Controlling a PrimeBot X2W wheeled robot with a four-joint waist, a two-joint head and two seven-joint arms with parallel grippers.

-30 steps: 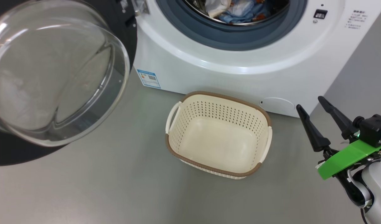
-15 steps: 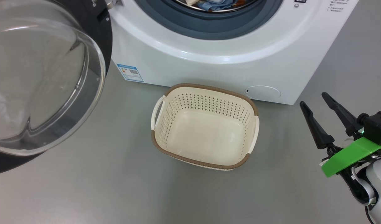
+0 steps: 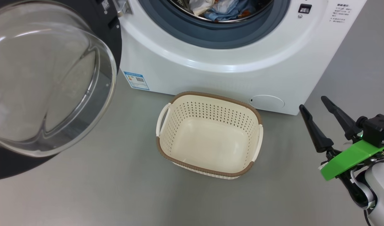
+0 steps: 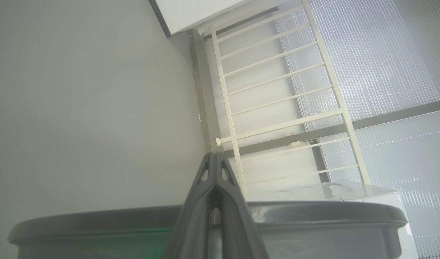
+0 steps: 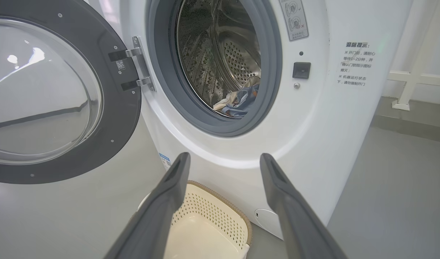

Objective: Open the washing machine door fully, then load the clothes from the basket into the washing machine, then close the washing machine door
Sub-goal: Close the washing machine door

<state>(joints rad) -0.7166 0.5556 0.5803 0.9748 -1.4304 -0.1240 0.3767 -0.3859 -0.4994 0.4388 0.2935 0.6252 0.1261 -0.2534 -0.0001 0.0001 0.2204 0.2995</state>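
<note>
step: close door (image 3: 47,81) | door at 9 o'clock from right end effector (image 3: 312,103), wide, empty | left end effector (image 4: 214,156) pinched together, probably nearer

The smooth grey floor (image 3: 116,194) carries the basket (image 3: 207,110), upright and just in front of the washing machine (image 3: 229,75). It sits apart to the left of the spread jaws of the right gripper (image 3: 312,103) and lower than their tips. The washing machine stands on the same floor ahead of those jaws; looking along them, the basket lies below and between the two.
</note>
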